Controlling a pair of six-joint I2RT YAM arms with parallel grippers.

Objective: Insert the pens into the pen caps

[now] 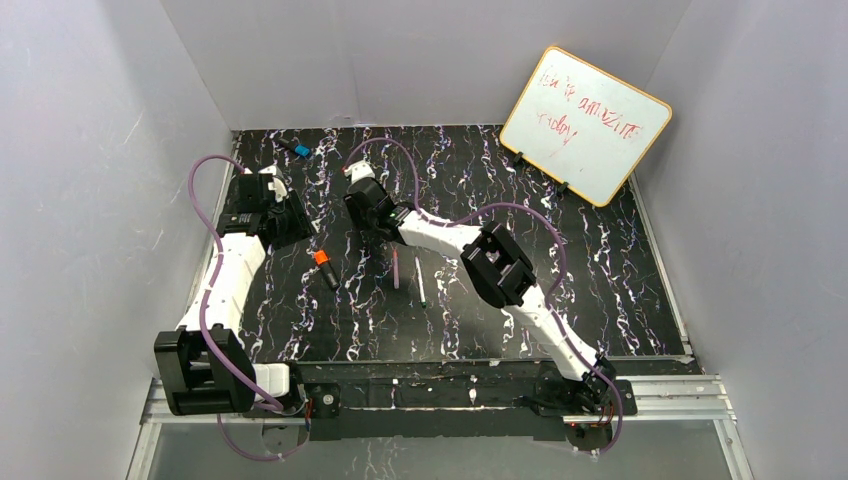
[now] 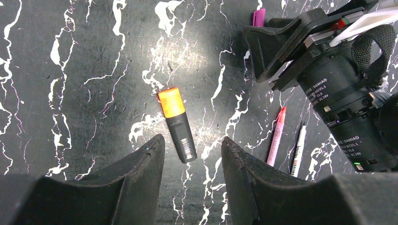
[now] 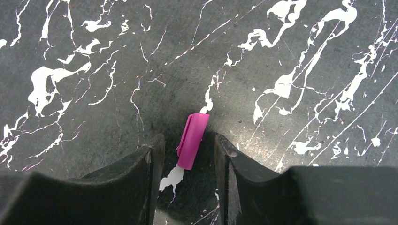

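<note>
L gripper (image 2: 192,143): jaws apart, nothing btwn them; held above the table (image 2: 70,70), over its left side.
R gripper (image 3: 188,140): jaws apart, down at table lvl, one finger each side of the magenta cap (image 3: 193,139). Thin gap shows on both sides, so no squeeze on it.
magenta cap: lying flat on table, mid-back area. Long axis runs roughly along the fingers, slightly tilted. In L wrist view only its end shows past the R gripper housing.
black marker (image 2: 179,125): short, thick, orange end. Flat on table btwn the 2 arms, its black end just ahead of the L fingertips in L wrist view, untouched. Can't tell if the orange part is cap or tip.
pink pen (image 2: 276,137): thin, flat on table, right of black marker and apart from it.
white pen (image 2: 298,149): thin, just beside pink pen on its right, near parallel, not touching. R arm (image 1: 450,235) is near both.
blue-end marker (image 1: 296,148): back-left of table, well apart from the rest.
whiteboard (image 1: 585,125): back-right, propped up tilted, red scribble, can't read it.
</note>
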